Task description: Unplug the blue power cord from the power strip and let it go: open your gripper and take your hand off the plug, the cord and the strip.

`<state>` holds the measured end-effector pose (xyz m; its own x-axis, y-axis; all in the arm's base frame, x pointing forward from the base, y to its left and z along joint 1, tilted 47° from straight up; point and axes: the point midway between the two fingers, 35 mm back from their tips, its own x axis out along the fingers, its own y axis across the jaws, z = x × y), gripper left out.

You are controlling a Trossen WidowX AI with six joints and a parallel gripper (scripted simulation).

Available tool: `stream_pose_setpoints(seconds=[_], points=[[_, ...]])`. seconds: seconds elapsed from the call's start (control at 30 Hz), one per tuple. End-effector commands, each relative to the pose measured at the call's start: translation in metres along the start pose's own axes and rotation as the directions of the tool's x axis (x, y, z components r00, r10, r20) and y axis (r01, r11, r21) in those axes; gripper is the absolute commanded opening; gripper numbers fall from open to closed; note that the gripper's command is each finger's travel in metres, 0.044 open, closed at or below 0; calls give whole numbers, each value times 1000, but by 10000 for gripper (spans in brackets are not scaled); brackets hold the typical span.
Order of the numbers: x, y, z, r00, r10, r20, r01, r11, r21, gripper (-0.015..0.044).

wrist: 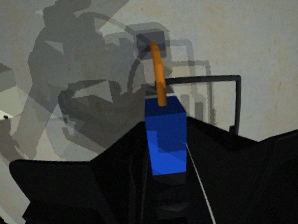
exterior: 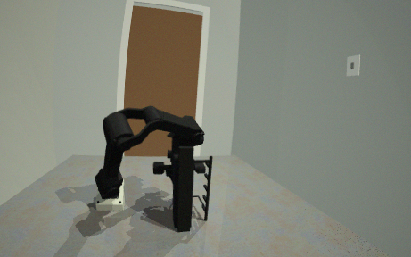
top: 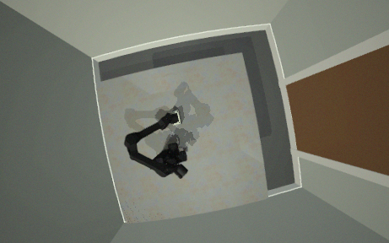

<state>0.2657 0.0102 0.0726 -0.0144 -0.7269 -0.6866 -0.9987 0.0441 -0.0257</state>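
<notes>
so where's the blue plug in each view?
Top: not visible, hidden under the arm's wrist.
Exterior: not visible, hidden behind the upright black power strip.
Wrist: blue plug at centre, between the claw fingers, orange cord running up from it.
Shared landmark: the arm's white base.

Matte black arm (exterior: pixel 128 129), rounded joint housings, white square base (exterior: pixel 110 203); black angular tool (wrist: pixel 162 189).

You're looking at a mottled grey-beige floor (exterior: pixel 262 214) that's carrying everything here. The arm's white base block (exterior: pixel 110 203) is sitting right on it, and just beside that the tall dark power strip (exterior: pixel 183 187) is standing upright on it, with a thin black rack (exterior: pixel 206 187) standing against its side.
</notes>
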Motion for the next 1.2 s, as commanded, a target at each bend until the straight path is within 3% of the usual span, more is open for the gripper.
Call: stream_pose_setpoints(seconds=[0.0,0.17,1.17], points=[[0,0,0,1000,0,0,0,1000,-1,28],[0,0,0,1000,0,0,0,1000,-1,0],[-5,-1,46,1000,-3,4,3,1000,-4,0]])
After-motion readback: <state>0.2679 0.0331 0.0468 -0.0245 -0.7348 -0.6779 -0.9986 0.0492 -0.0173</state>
